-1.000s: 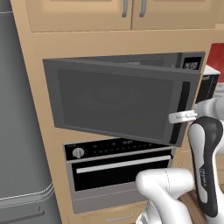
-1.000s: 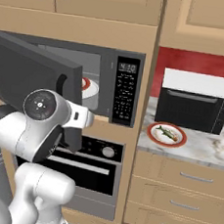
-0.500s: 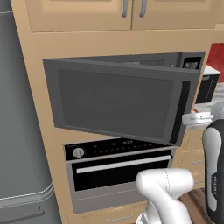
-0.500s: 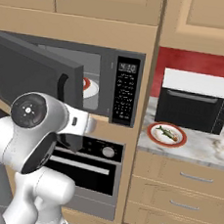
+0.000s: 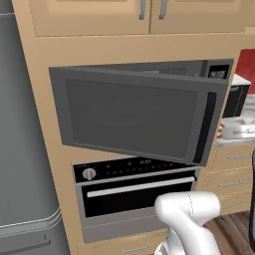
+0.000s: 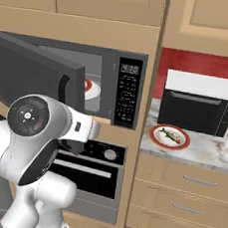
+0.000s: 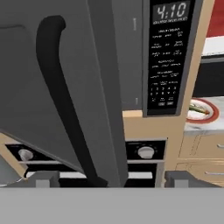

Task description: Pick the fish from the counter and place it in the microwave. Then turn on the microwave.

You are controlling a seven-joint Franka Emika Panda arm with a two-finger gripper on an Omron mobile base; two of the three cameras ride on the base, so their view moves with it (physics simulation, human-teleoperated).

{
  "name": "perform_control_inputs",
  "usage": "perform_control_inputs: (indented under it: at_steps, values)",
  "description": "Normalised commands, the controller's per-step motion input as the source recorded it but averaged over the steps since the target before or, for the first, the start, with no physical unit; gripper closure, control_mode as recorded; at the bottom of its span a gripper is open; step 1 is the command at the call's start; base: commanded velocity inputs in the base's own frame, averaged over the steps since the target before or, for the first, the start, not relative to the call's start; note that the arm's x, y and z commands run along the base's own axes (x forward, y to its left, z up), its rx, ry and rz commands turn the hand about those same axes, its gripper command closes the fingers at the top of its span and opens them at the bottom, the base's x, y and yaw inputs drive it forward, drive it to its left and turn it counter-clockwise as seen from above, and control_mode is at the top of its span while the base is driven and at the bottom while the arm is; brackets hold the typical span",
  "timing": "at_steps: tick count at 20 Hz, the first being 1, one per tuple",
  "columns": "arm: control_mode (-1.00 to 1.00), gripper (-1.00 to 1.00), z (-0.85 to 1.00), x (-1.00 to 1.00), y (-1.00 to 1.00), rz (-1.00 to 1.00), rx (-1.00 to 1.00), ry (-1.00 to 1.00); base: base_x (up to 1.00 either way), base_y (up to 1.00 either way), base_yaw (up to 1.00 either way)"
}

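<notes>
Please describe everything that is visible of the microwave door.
The microwave door is a wide dark grey panel with a darker window, hinged on its left side and swung partly open. A black vertical handle runs along its free edge. Behind it, the cavity holds a red-rimmed plate. Nothing touches the door.

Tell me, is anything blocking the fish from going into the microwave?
Nothing visible blocks it. The fish lies on its plate on the counter, and the microwave door stands open, its opening facing out. Another plate already sits inside, with room above it.
</notes>
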Motion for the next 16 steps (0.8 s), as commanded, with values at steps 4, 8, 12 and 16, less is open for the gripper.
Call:
perform_control_inputs:
  at_steps: [4,8,12,16]
  values:
    - [-1.00,-1.00,0.02,-0.03,-0.17,0.00,0.20,0.00,0.00,0.00,0.00]
    - [-1.00,-1.00,0.00,0.00,-0.11,0.00,0.21,0.00,0.00,0.00,0.00]
    - [-1.00,-1.00,0.00,0.00,-0.09,0.00,0.19,0.00,0.00,0.00,0.00]
    - [-1.00,-1.00,0.00,0.00,-0.01,0.00,0.12,-0.01,0.00,0.00,0.00]
